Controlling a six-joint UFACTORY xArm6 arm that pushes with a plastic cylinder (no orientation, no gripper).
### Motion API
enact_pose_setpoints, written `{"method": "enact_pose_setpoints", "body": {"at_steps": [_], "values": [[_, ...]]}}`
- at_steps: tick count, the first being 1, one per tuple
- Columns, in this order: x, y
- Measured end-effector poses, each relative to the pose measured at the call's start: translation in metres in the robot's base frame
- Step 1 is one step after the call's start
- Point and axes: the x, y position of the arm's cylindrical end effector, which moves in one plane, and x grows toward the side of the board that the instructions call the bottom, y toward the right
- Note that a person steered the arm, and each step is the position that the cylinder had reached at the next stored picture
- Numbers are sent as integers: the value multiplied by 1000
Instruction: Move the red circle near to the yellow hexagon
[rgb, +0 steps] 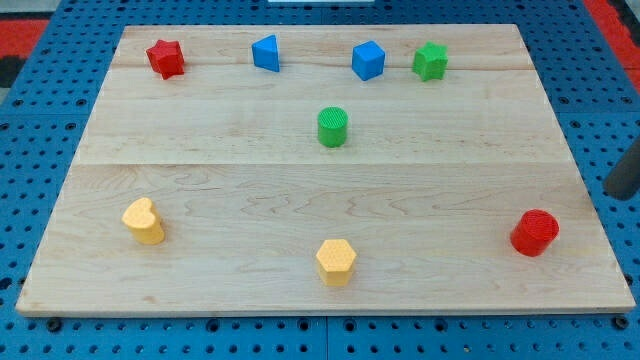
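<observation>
A pale wooden surface lies on a blue perforated base, with a strip of red showing at the far corners. Along the far edge sit a red star, a blue triangular block, a blue cube and a green star; a green cylinder stands a little nearer, around the middle. On the near side, a yellow heart sits left, the yellow hexagon near the middle of the near edge, and the red circle well apart to its right. The dark rod enters at the right border, and my tip rests just off the surface's right edge, up and right of the red circle, not touching it. The end effector is a bare rod, nothing spread or pinched
</observation>
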Motion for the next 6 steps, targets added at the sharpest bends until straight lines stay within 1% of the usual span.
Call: {"method": "enact_pose_setpoints", "body": {"at_steps": [1,2,3,4,5,6], "values": [[21,-22],[23,-93],[35,-35],[47,-22],[65,-115],[43,-245]]}}
